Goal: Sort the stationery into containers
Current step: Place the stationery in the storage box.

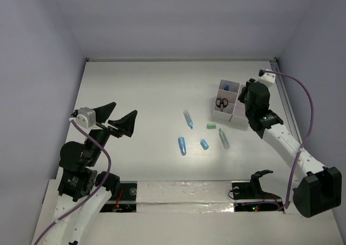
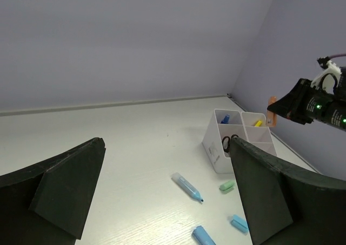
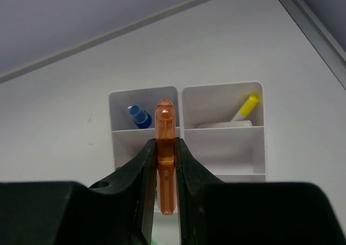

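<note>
My right gripper [image 3: 165, 145] is shut on an orange marker [image 3: 165, 153] and holds it above the white containers [image 3: 184, 131]; it also shows in the left wrist view. The boxes hold a blue-capped bottle [image 3: 139, 117], a yellow-tipped pen [image 3: 246, 107] and black-handled scissors [image 1: 221, 103]. On the table lie a blue marker [image 1: 188, 119], a mint eraser [image 1: 212, 126], a teal marker [image 1: 223, 138], a blue tube [image 1: 182, 145] and a small blue piece [image 1: 204, 144]. My left gripper [image 1: 116, 118] is open and empty, raised at the left.
The containers [image 1: 227, 101] stand near the table's right edge and its rail [image 1: 286, 104]. Walls close in the back and both sides. Taped strips and cables run along the near edge [image 1: 184, 193].
</note>
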Action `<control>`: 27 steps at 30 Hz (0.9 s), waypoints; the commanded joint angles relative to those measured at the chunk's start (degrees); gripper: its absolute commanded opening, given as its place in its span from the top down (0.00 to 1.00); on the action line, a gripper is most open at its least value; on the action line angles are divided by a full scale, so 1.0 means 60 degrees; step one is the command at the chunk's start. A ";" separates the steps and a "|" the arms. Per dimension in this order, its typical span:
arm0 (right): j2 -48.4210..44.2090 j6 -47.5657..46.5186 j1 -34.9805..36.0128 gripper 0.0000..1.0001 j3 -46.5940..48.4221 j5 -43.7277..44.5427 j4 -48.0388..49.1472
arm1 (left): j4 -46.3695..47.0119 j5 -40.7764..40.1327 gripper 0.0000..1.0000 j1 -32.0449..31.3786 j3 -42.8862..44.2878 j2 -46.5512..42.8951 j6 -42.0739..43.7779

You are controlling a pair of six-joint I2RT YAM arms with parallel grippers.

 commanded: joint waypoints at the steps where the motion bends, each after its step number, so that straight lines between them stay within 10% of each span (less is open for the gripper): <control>1: 0.0017 0.0406 -0.0589 0.97 -0.0515 0.0698 0.1172 | 0.0482 0.0108 0.01 -0.0101 0.0183 -0.0126 -0.0076; 27: 0.1907 0.1198 -0.0971 0.99 -0.1086 0.1664 0.2813 | 0.0467 0.0093 0.01 -0.0189 0.0197 0.0035 -0.0061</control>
